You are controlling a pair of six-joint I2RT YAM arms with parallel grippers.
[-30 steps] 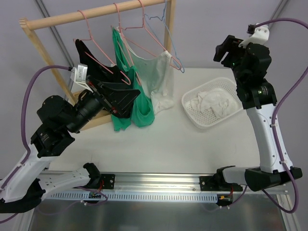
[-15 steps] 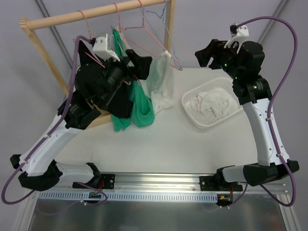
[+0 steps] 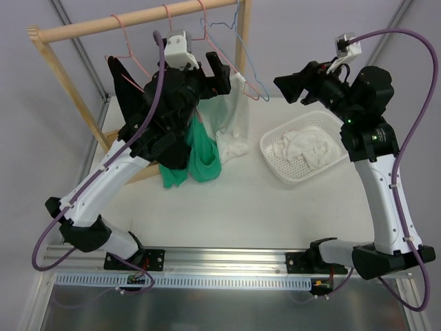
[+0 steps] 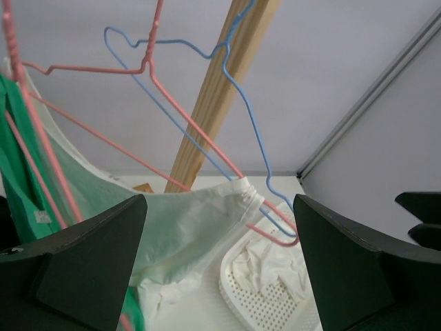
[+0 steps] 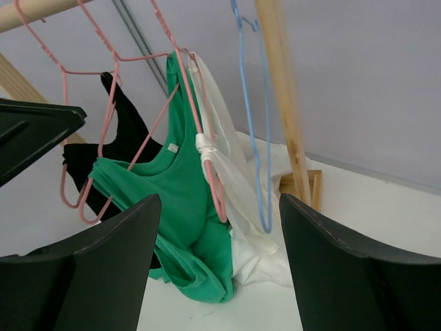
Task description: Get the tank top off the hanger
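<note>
A white tank top (image 3: 231, 121) hangs on a pink hanger (image 3: 222, 61) from the wooden rail (image 3: 138, 19), its strap bunched at the hanger's right end (image 4: 253, 195). A green tank top (image 3: 201, 157) and a black one (image 3: 128, 87) hang to its left on other pink hangers. My left gripper (image 3: 215, 72) is open and empty, raised just in front of the white top (image 4: 180, 222). My right gripper (image 3: 289, 83) is open and empty, to the right of the rack, facing the white top (image 5: 241, 185) and the green one (image 5: 172, 193).
An empty blue hanger (image 3: 246, 63) hangs at the rail's right end, beside the rack's upright post (image 5: 284, 89). A white perforated basket (image 3: 273, 163) with white cloth in it sits on the table at the right, below my right arm.
My left arm has moved forward at the rack, its gripper now by the white top. My right gripper has moved left toward the rack.
</note>
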